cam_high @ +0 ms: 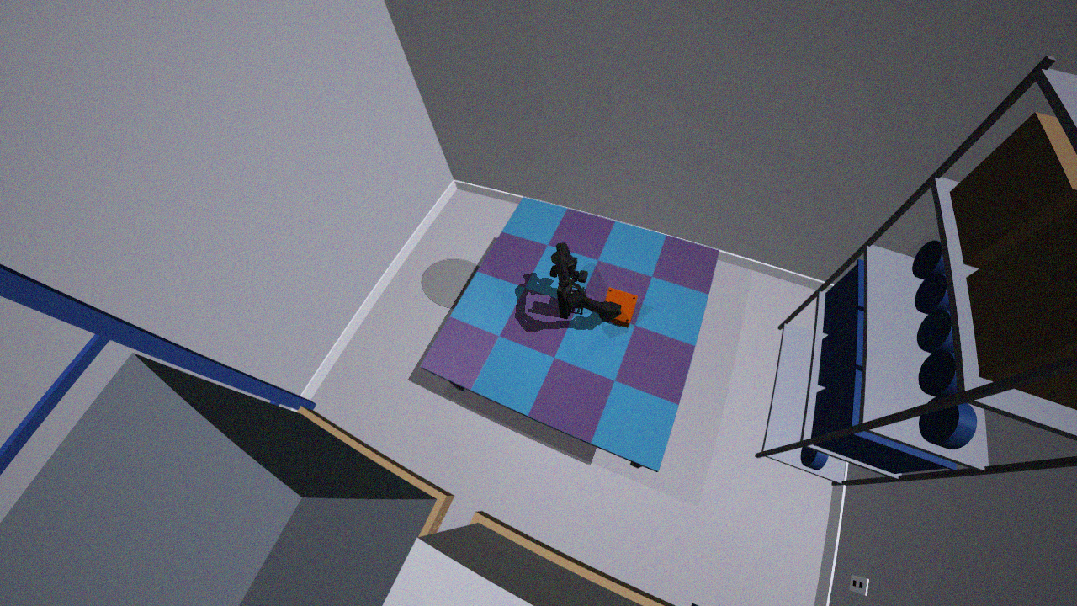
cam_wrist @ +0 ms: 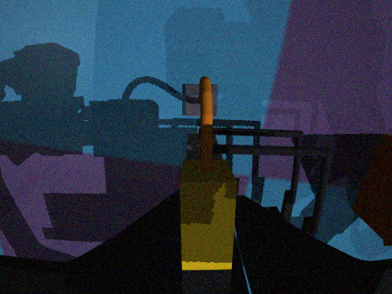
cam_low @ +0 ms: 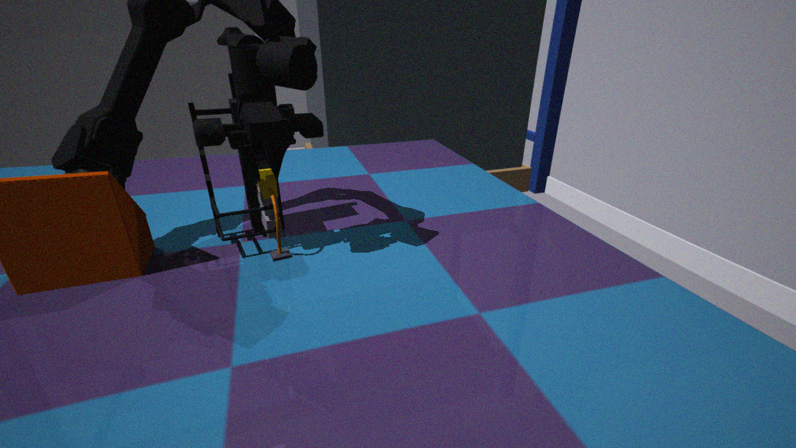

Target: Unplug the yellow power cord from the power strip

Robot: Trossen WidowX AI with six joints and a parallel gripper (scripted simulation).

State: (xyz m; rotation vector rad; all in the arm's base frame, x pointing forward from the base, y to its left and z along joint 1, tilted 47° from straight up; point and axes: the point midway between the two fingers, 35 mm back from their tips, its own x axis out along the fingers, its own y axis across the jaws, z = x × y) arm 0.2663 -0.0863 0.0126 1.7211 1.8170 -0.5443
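The yellow plug is between the two black fingers of my gripper, which is shut on it. Its orange-yellow cord runs from the plug to a small grey block on the table. A narrow pale grey piece, which looks like the power strip, shows beside the fingers below the plug. The fingers hide most of it. I cannot tell whether the plug's prongs are in the strip.
A black wire frame stands close beside the gripper. An orange box stands by the arm's base on the checkered table. Shelves stand off to the right in the top view.
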